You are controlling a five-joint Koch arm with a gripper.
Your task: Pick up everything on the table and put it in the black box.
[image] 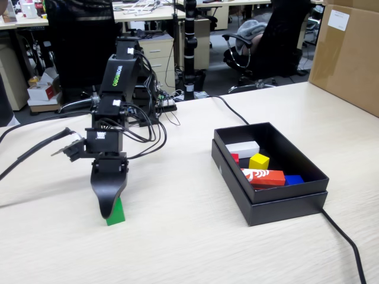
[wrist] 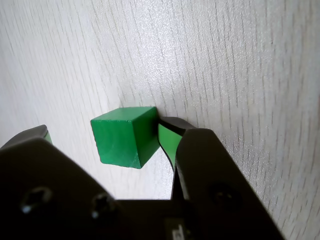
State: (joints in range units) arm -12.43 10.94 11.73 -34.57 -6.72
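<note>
A green cube (image: 117, 215) (wrist: 122, 136) rests on the pale wood-grain table (image: 195, 236). My gripper (image: 109, 208) (wrist: 106, 129) points down over it, open, its jaws on either side of the cube. In the wrist view the right finger (wrist: 172, 140) touches the cube's side, while the left finger (wrist: 35, 135) stands apart from it. The black box (image: 284, 202) sits to the right in the fixed view. Inside it lie a yellow cube (image: 259, 161) and a red cube (image: 235, 158), which is partly hidden.
The box also holds a white block (image: 243, 148), a red-and-white carton (image: 263, 177) and a blue block (image: 293, 179). A brown carton (image: 349, 53) stands at the back right. A black cable (image: 346, 242) runs from the box to the front edge; other cables trail behind the arm.
</note>
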